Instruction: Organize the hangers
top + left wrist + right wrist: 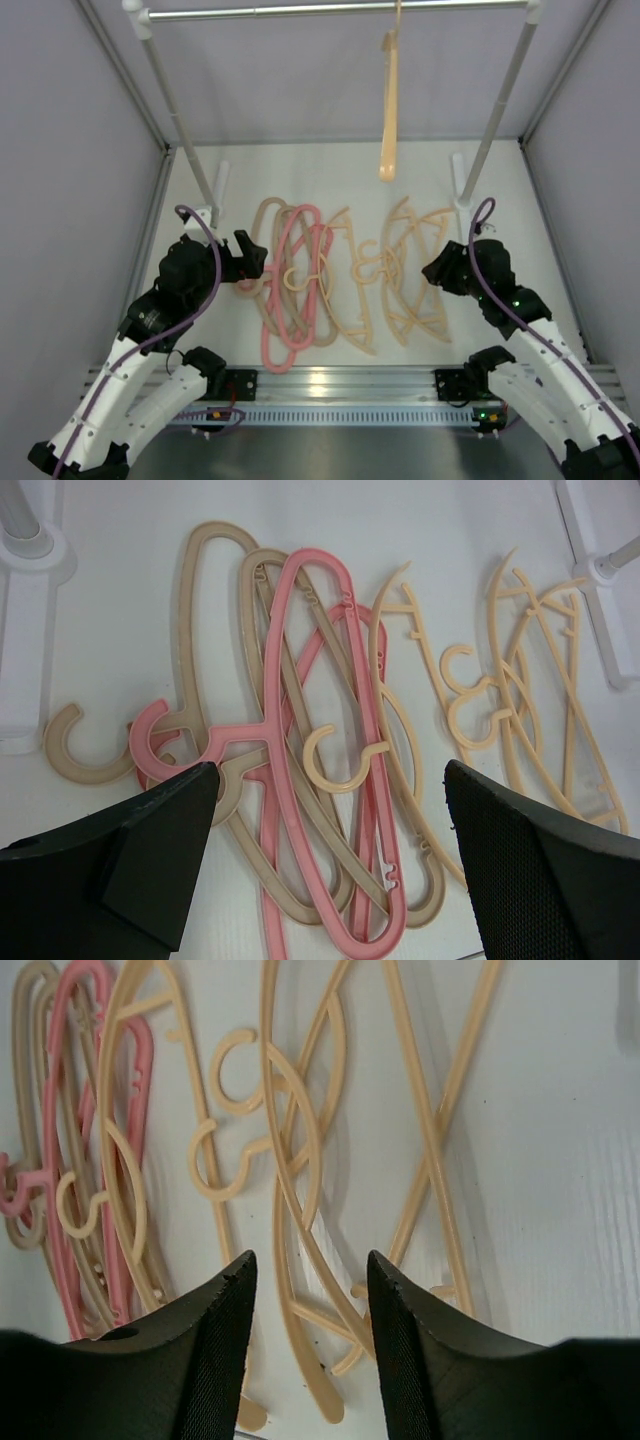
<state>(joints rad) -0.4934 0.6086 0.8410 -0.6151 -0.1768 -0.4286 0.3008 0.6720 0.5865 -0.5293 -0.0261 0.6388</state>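
Observation:
Several hangers lie tangled on the white table. Two pink hangers (290, 300) overlap beige ones (268, 225) on the left, and peach ones (412, 275) lie on the right. One peach hanger (388, 110) hangs by its hook from the rail. My left gripper (250, 258) hovers wide open at the pile's left edge; in the left wrist view it (330, 770) is above the pink hanger (300, 680) and the beige hooks. My right gripper (432, 272) is open at the pile's right edge. In the right wrist view it (310, 1256) straddles the thin bars of a peach hanger (300, 1170) without touching them.
A grey metal rail (330, 10) spans the back on two slanted white posts (175, 110) (505, 90). Their white feet (25, 630) (600, 570) stand on the table either side of the pile. Grey walls enclose the left, right and back.

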